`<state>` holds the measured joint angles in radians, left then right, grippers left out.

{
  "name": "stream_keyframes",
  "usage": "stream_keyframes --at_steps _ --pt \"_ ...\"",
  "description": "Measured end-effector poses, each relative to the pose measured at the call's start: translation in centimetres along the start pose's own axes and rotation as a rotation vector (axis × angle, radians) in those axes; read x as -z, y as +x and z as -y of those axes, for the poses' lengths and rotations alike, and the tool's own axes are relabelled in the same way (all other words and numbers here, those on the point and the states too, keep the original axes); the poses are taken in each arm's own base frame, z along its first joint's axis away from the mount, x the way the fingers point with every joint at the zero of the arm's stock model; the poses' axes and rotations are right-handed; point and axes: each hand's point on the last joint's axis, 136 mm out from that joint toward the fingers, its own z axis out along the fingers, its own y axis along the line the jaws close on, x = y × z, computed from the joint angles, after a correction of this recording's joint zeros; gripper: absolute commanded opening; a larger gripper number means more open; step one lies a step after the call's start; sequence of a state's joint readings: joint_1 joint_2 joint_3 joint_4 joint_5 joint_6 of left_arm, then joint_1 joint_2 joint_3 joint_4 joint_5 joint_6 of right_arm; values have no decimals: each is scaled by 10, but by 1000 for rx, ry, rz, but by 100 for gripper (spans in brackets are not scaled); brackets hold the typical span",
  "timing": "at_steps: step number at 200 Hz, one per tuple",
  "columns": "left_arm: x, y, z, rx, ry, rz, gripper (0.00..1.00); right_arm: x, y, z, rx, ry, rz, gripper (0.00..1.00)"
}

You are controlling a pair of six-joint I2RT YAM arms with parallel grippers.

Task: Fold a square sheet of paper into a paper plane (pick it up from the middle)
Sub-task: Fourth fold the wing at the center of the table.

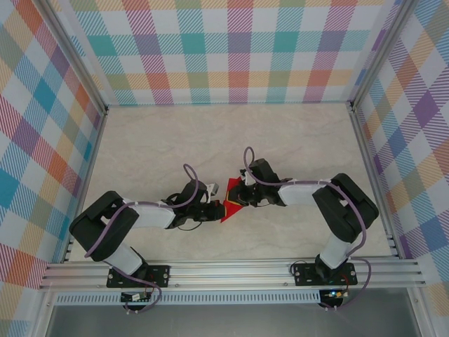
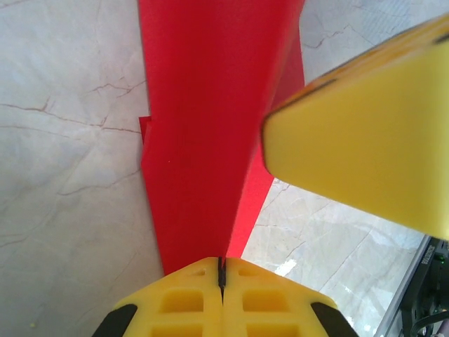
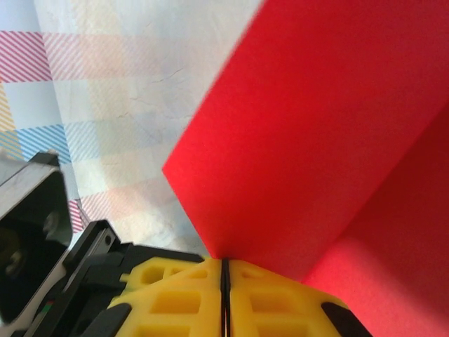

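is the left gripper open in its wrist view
No, the left gripper is shut, pinching the edge of the red paper.

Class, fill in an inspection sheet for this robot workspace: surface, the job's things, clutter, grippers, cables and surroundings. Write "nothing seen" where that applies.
Surface: pale, marble-patterned table.
Job's things: red paper, already folded with a visible crease, held between the two arms near the middle of the table.
Clutter: nothing seen.
Grippers: left gripper shut on the paper's edge; right gripper shut on the paper at its fold; both have yellow fingers.
Cables: purple cables loop along each arm, away from the paper.
Surroundings: checked walls on three sides; metal frame carrying the arm bases.
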<state>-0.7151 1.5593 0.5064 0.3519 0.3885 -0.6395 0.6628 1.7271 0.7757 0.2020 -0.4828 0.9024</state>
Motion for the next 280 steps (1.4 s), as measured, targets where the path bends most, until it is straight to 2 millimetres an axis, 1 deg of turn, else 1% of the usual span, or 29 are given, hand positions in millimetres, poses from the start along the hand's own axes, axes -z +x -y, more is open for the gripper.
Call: stream_keyframes --at_steps 36,92,108,129,148,175,217,265,280 --pt "0 0 -3 10 0 -8 5 -5 -5 12 -19 40 18 9" --pt "-2 2 -6 20 3 -22 2 -3 -8 14 -22 63 38 10" --pt "-3 3 -8 32 9 -38 2 5 -6 9 -13 56 49 11" --pt "-5 3 -5 40 31 -58 2 17 -7 -11 25 8 66 12" --pt "-6 3 -4 46 47 -73 2 21 -7 -21 44 -23 63 11" --pt "-7 2 -5 64 69 -85 2 17 -5 -18 38 -24 49 11" --pt "-7 2 -5 102 107 -106 2 8 -3 -6 14 -3 25 11" --pt "-7 1 -5 125 127 -115 2 -1 -6 1 4 18 16 10" --pt "-7 1 -5 125 127 -115 5 -4 -9 3 1 27 15 10"
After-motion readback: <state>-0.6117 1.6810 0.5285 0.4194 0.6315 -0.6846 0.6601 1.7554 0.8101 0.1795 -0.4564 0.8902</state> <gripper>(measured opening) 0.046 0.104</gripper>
